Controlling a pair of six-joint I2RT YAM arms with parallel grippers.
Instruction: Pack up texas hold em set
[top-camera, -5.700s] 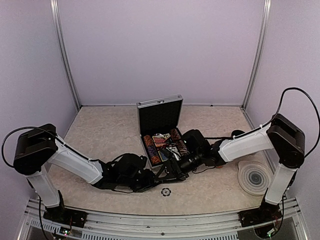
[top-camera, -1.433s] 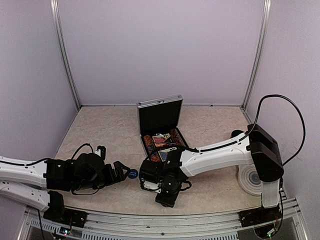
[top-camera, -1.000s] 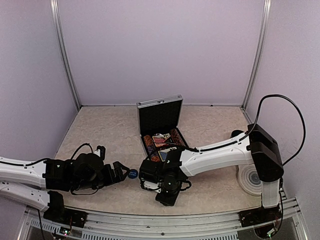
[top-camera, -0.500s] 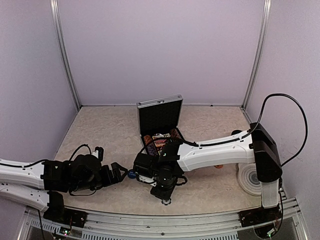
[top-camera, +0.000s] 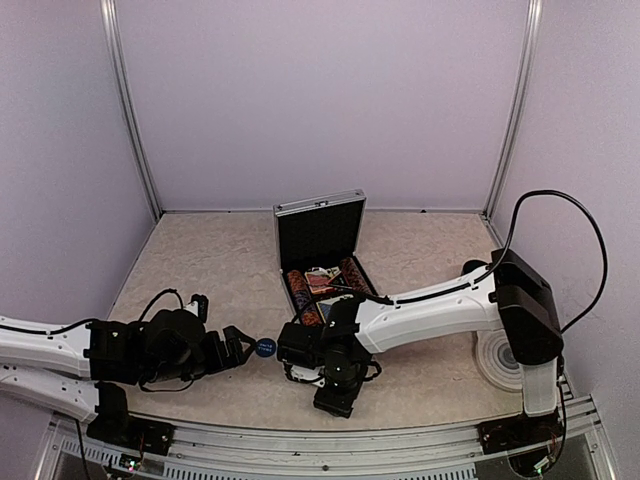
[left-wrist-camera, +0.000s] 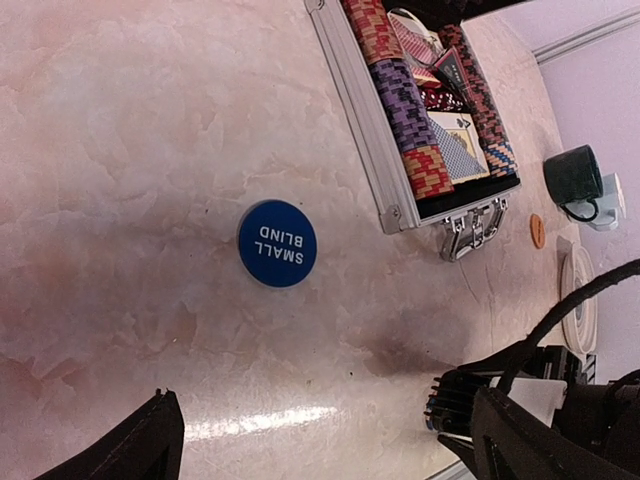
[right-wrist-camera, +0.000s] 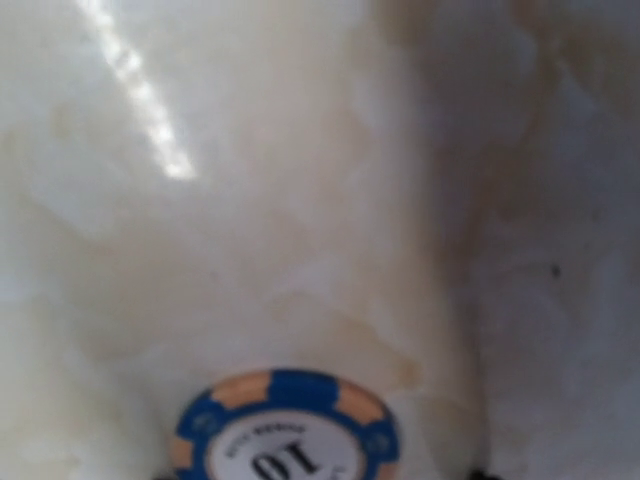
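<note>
The texas hold em set's silver case (top-camera: 320, 245) stands open mid-table, with chip rows and card decks inside (left-wrist-camera: 425, 110). A blue round "SMALL BLIND" button (left-wrist-camera: 277, 243) lies on the table left of the case (top-camera: 264, 347). My left gripper (left-wrist-camera: 330, 455) is open and raised, just short of the button, nothing between its fingers (left-wrist-camera: 150, 440). My right gripper (top-camera: 333, 392) points down near the front edge. A blue-and-orange "10" chip (right-wrist-camera: 285, 432) lies flat between its barely visible tips, which stand apart.
A dark mug (left-wrist-camera: 573, 175) and a pale-blue mug (left-wrist-camera: 612, 200) stand right of the case. A small orange disc (left-wrist-camera: 537, 230) lies near them. The grey ringed coaster (top-camera: 510, 355) sits at the right. The table's metal front rail (top-camera: 320, 455) is close.
Half a second ago the right wrist was swung left, with a chip showing on the table below it. It has come back right and nearer, over that spot. The left arm is unchanged.
</note>
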